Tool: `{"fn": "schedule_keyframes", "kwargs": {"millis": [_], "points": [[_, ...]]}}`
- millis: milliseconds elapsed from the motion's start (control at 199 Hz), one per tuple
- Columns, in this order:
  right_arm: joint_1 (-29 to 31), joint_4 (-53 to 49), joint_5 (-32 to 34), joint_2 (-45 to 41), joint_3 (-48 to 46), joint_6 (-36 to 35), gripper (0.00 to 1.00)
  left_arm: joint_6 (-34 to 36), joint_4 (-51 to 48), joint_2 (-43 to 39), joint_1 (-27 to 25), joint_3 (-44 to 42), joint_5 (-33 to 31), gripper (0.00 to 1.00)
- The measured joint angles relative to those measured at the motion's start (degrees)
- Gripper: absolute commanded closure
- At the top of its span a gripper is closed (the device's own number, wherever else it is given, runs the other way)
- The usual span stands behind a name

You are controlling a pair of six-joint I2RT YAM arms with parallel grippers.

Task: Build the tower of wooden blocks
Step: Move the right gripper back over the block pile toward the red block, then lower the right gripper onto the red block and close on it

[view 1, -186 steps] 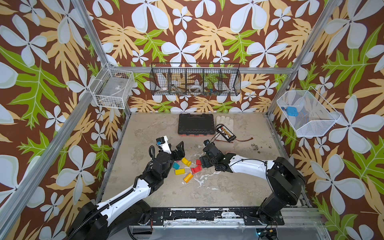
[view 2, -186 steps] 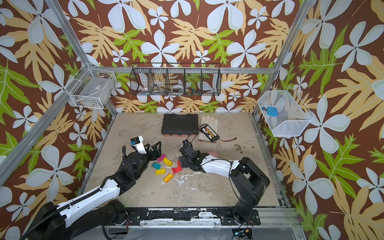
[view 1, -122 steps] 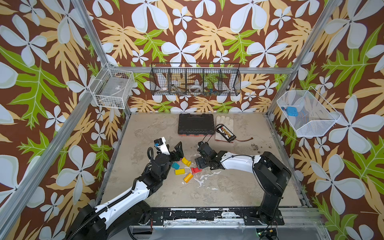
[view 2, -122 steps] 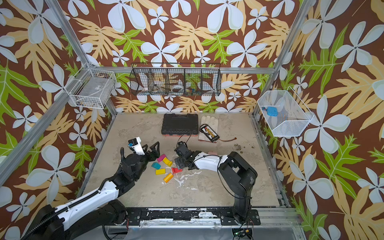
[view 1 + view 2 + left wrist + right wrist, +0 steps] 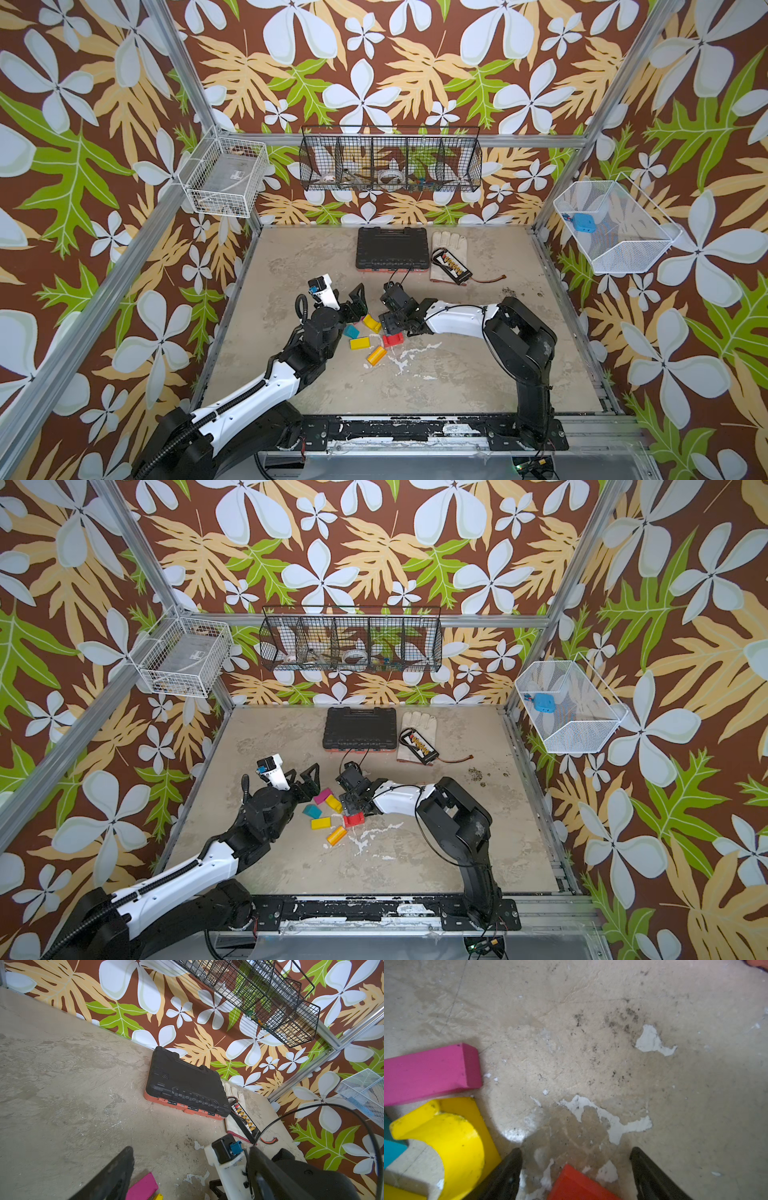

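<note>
The right gripper [image 5: 388, 329] has slid in from beside the pile and now hangs low over the red block [image 5: 392, 340], jaws standing either side of it with a gap on each side in the right wrist view. Behind it the elbow [image 5: 519, 336] has swung in toward the middle. The left gripper [image 5: 358, 305] seems to have spread its jaws slightly wider, though that's hard to judge from here.

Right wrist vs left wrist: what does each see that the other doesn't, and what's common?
Right wrist only: the red block between the open jaws of the right gripper, plus a teal block. Left wrist only: the black tool case, the glove beside it and the black wire basket on the wall. Both: the magenta block and the tabletop.
</note>
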Motion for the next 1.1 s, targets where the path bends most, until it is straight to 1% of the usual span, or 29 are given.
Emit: {"fn": "schedule_keyframes", "kwargs": {"millis": [120, 382, 622, 828, 974, 1104], "points": [[0.0, -0.2, 1.4, -0.5, -0.6, 1.2, 0.23, 0.0, 0.0, -0.5, 0.0, 0.0, 0.0, 0.13], [0.0, -3.4, 5.8, -3.6, -3.5, 3.4, 0.21, 0.0, 0.0, -0.8, 0.0, 0.0, 0.0, 0.13], [-0.1, -4.9, 7.4, -4.7, -4.5, 4.0, 0.22, 0.0, 0.1, -0.7, 0.0, -0.1, 0.0, 0.13], [-0.1, -5.1, 7.5, -4.7, -4.6, 4.7, 0.29, 0.0, 0.1, -0.4, 0.0, -0.1, 0.0, 0.13], [-0.1, -5.0, 7.3, -4.9, -4.9, 4.8, 0.32, 0.0, 0.1, -0.3, 0.0, -0.1, 0.0, 0.13], [-0.3, -4.8, 6.5, -4.9, -5.0, 4.8, 0.37, 0.0, 0.1, -0.3, 0.0, -0.1, 0.0, 0.13]]}}
